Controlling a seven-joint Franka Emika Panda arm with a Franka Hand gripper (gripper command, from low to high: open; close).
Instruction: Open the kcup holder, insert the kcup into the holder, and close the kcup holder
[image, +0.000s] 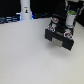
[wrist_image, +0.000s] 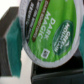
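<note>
The black boxy kcup holder (image: 59, 38) stands on the white table at the exterior view's right, with pale- and reddish-topped pods showing in it. My gripper (image: 71, 21) hangs just above its far right end. In the wrist view the green kcup (wrist_image: 50, 30), with a "Dark Magic" label, fills most of the picture. It sits tilted between the jaws of my gripper (wrist_image: 37, 50). One teal-padded finger (wrist_image: 12, 44) presses its side; the other finger shows at the right edge, beside the pod. A dark surface (wrist_image: 55, 76) lies beyond it, probably the holder.
A tall white post stands at the back, towards the exterior view's left. The white table (image: 25, 55) spreads in front of and beside the holder. Dark clutter lines the back edge.
</note>
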